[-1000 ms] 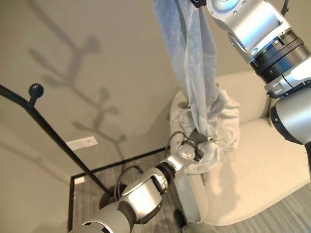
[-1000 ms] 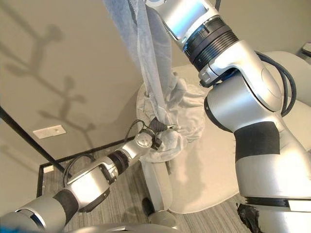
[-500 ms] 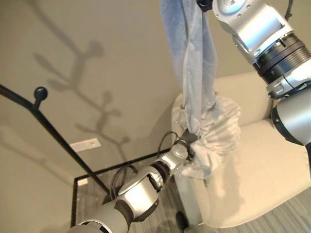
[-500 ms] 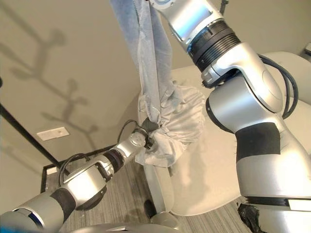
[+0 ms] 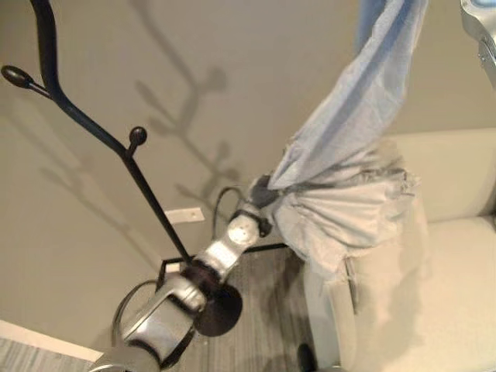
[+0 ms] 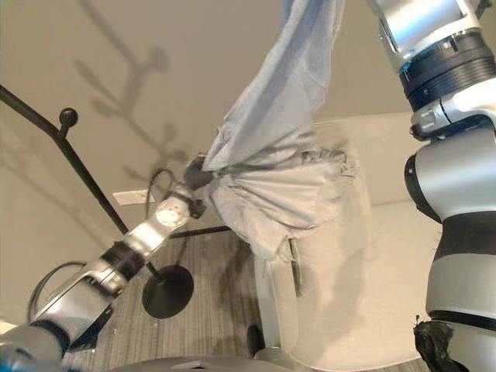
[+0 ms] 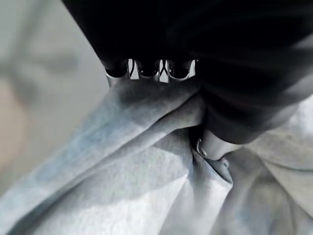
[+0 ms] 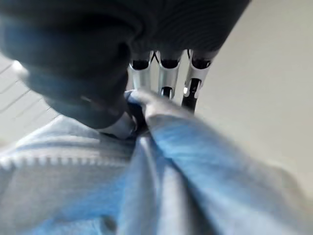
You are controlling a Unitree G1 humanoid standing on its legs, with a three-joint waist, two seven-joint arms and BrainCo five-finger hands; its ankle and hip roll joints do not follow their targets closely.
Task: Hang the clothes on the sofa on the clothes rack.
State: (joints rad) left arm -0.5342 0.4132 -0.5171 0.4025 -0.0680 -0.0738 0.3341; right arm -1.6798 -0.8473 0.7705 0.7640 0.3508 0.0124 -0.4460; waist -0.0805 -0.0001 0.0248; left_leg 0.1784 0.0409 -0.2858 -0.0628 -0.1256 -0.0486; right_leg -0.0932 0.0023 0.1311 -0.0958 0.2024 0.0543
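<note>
The pale sofa (image 6: 341, 256) fills the right of the scene, its arm and backrest against the beige wall (image 5: 232, 46). To its left stands the black rack (image 5: 116, 147), a slanted pole with knob-tipped pegs rising from a round base on the striped floor (image 6: 201, 271). The garment (image 6: 279, 170), a light blue-grey piece of clothing, is off the cushions and stretched in the air between the two hands, with a bunched lower part sagging against the sofa arm. The right hand (image 8: 146, 105) holds the upper end high, fingers and thumb pinching a fold of cloth, apparently so the length hangs free and clears the seat. The left hand (image 7: 210, 142) is clamped on a gathered bundle at the lower end, thumb pressed into the fabric, on the rack side of the sofa, probably to pull the cloth sideways toward the pegs and keep it from dragging. The garment is well apart from the nearest peg, so hanging is not yet done; the carry looks about midway.
</note>
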